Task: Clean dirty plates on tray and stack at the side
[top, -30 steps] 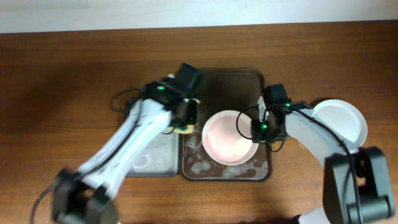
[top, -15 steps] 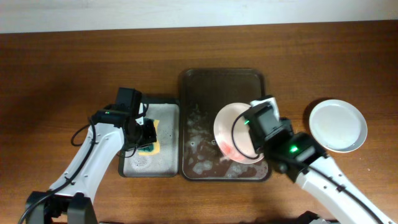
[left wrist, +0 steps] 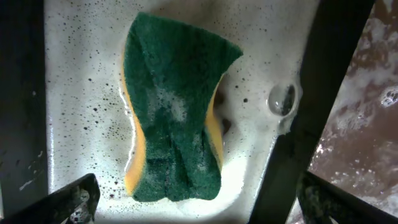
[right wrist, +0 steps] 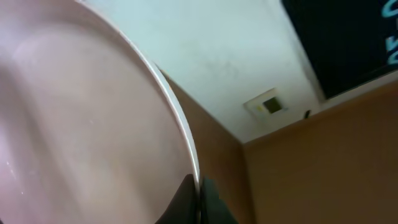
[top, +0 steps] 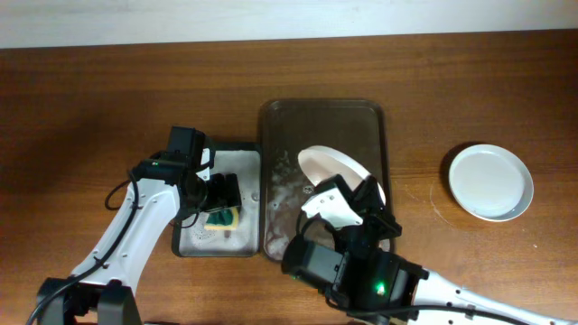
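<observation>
The right gripper [right wrist: 198,198] is clamped on the rim of a plate [top: 336,168], holding it tilted above the brown tray [top: 316,122] at the desk's middle; that tray holds suds. The left gripper [left wrist: 199,190] hangs with its fingers spread wide over the grey tray [top: 197,236], just left of the brown one. In it a green-and-yellow sponge [left wrist: 174,137] lies ungripped in foam. A second plate [top: 490,181] sits near the desk's right edge. The right wrist view shows the held plate's pinkish face. Overhead, the right arm rears high from the front edge.
</observation>
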You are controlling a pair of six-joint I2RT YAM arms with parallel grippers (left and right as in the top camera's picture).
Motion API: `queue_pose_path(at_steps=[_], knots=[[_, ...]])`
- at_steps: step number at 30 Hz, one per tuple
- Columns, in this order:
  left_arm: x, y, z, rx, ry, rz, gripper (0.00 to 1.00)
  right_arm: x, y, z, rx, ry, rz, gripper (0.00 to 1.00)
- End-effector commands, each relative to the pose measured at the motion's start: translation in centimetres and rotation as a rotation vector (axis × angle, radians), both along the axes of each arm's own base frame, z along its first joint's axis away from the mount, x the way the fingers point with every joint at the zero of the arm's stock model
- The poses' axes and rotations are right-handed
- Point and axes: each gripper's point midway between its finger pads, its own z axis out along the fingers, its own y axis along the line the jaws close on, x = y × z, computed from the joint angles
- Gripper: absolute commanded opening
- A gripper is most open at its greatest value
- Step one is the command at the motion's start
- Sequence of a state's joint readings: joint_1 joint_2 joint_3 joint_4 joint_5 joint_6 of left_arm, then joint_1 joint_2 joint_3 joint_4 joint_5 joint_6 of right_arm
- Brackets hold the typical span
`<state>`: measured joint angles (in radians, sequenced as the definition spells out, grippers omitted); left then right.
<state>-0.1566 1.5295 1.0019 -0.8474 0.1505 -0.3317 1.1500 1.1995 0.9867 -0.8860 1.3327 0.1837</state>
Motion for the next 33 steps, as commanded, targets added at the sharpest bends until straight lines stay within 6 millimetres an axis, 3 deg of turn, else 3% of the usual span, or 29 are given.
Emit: queue_pose_path(at_steps=[1,17,21,23,33], knots=[[0.1,-0.1,0.3,-0.011,-0.012,-0.006,1.0,-0.2,-0.4,2.2,0.005,-0.095,-0.032,0.04],[0.1,-0.1,0.3,-0.011,-0.012,-0.006,1.0,-0.2,-0.3,2.6,0.008,-0.098,-0.031,0.04],[0.1,-0.1,0.3,-0.011,-0.012,-0.006,0.99,-0.1,-0.2,2.8,-0.026,-0.092,-0.025,0.04],[0.1,-0.1,0.3,-0.011,-0.012,-0.006,1.0,-0.2,-0.8,3.8,-0.101,-0.127,-0.055,0.04],[0.1,-0.1,0.3,-0.011,-0.012,-0.006,1.0,0.2,1.1,3.0,-0.078,-0.058,0.023,0.04]])
